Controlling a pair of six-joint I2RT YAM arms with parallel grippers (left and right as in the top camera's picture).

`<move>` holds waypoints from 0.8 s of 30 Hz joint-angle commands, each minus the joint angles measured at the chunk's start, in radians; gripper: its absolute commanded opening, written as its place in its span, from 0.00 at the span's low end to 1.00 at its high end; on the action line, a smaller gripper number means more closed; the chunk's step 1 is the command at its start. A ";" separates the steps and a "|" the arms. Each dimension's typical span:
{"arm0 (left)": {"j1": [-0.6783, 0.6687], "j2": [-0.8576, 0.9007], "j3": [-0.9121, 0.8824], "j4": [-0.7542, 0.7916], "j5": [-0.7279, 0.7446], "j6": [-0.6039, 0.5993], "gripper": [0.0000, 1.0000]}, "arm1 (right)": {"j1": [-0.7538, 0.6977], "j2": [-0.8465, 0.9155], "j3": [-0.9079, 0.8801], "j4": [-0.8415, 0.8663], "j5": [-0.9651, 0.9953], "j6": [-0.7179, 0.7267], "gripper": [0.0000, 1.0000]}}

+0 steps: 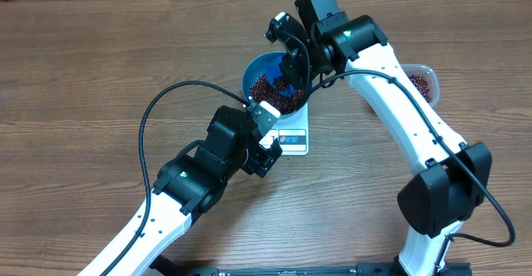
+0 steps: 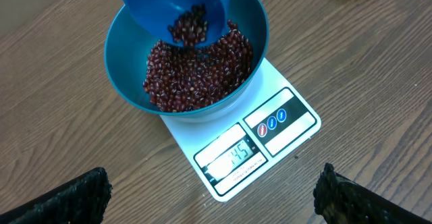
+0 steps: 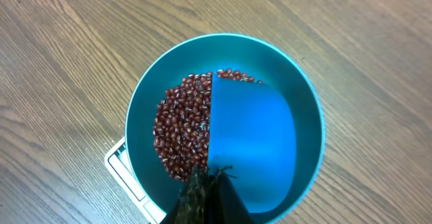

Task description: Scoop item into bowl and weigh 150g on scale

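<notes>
The blue bowl [image 1: 249, 72] stands on the white scale [image 1: 295, 139] and holds a maroon heap of beans [image 2: 196, 75]. My right gripper [image 3: 209, 183] is shut on the handle of a small blue scoop [image 3: 253, 143], which hangs tilted over the bowl [image 3: 142, 109] with a few beans at its lip [image 2: 189, 28]. The scale's display [image 2: 233, 158] is lit in the left wrist view. My left gripper [image 2: 212, 198] hovers open and empty just in front of the scale [image 2: 270, 136], its two fingertips [image 2: 74, 197] far apart.
A clear plastic tub [image 1: 421, 81] with more beans sits at the right, behind the right arm. A black cable [image 1: 150, 118] loops over the wood table [image 1: 83, 76] beside the left arm.
</notes>
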 commanded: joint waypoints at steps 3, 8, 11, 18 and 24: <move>-0.001 0.007 -0.005 0.000 -0.013 0.021 0.99 | -0.003 -0.069 0.032 0.005 0.065 -0.001 0.04; -0.001 0.007 -0.005 0.000 -0.013 0.021 1.00 | -0.003 -0.083 0.032 -0.003 0.092 -0.001 0.04; -0.001 0.007 -0.005 0.000 -0.013 0.020 1.00 | -0.002 -0.089 0.032 -0.002 0.092 -0.001 0.04; -0.001 0.007 -0.005 0.000 -0.013 0.020 1.00 | -0.002 -0.094 0.033 -0.004 0.125 -0.001 0.04; -0.001 0.007 -0.005 0.000 -0.013 0.020 0.99 | -0.002 -0.094 0.033 -0.003 0.125 -0.001 0.04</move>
